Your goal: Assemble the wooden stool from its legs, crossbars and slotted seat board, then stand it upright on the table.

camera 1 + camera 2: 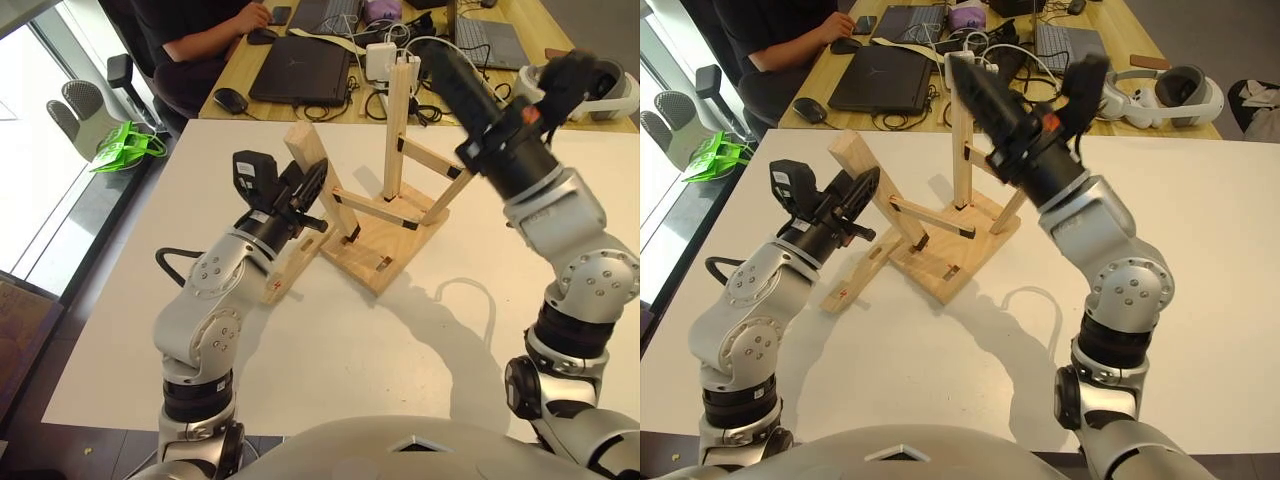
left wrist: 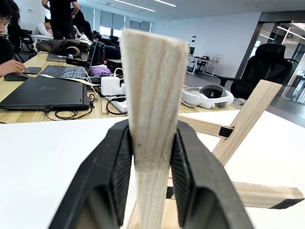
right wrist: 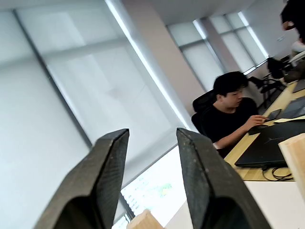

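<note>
Left gripper (image 2: 150, 143) clamps a tilted leg (image 2: 152, 81); right gripper (image 3: 152, 138) is part open near the upright leg (image 1: 398, 130).

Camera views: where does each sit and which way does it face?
Left eye view: head, facing forward and down at the table and part-built stool; both arms show.
Right eye view: head's other eye, same scene, same arms.
Left wrist view: left wrist, along its shut jaws and the leg they hold, toward the laptop.
Right wrist view: right wrist, tilted up past its open jaws toward the windows.
Shared: both eyes also show that leg and laptop.
</note>
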`<action>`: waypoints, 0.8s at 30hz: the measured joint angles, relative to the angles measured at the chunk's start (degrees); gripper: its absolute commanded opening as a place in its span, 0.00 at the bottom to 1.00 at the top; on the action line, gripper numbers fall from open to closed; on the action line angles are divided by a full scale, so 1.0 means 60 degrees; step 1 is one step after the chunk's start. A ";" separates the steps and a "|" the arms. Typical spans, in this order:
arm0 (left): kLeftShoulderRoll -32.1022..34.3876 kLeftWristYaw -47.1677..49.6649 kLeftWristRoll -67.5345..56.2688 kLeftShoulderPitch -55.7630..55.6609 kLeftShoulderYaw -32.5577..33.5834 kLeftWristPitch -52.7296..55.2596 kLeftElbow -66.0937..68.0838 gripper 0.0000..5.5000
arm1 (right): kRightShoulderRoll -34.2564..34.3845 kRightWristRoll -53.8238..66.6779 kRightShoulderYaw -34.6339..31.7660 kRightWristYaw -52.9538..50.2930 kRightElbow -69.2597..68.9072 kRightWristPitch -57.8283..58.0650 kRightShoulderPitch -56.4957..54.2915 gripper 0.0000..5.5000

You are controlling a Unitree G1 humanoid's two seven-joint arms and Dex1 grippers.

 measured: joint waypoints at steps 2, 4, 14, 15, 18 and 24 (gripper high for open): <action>0.0111 -0.0369 0.0207 0.0003 -0.0046 -0.0335 0.0270 0.19 | 0.0137 0.0375 -0.0075 -0.0496 0.0049 -0.0091 -0.0075 0.34; 0.0299 -0.0722 0.0323 -0.0043 -0.0039 -0.0625 0.0528 0.19 | 0.0164 0.0712 -0.0174 -0.0854 0.0065 -0.0221 -0.0240 0.34; 0.0775 -0.1737 0.0205 0.0236 0.0005 -0.0662 0.0285 0.19 | -0.0065 0.1088 -0.0304 -0.1334 0.0386 -0.0302 -0.0267 0.34; 0.0812 -0.1810 0.0069 0.0258 0.0037 -0.0507 0.0173 0.19 | -0.0095 0.1087 -0.0306 -0.1337 0.0392 -0.0304 -0.0266 0.34; 0.1094 -0.2021 -0.0281 0.0250 0.0199 -0.0167 0.0033 0.19 | -0.0127 0.1084 -0.0301 -0.1351 0.0391 -0.0325 -0.0265 0.34; 0.1435 -0.1955 -0.0764 0.0117 0.0605 0.0749 -0.0261 0.19 | -0.0165 0.0985 -0.0154 -0.1399 0.0390 -0.0381 -0.0227 0.34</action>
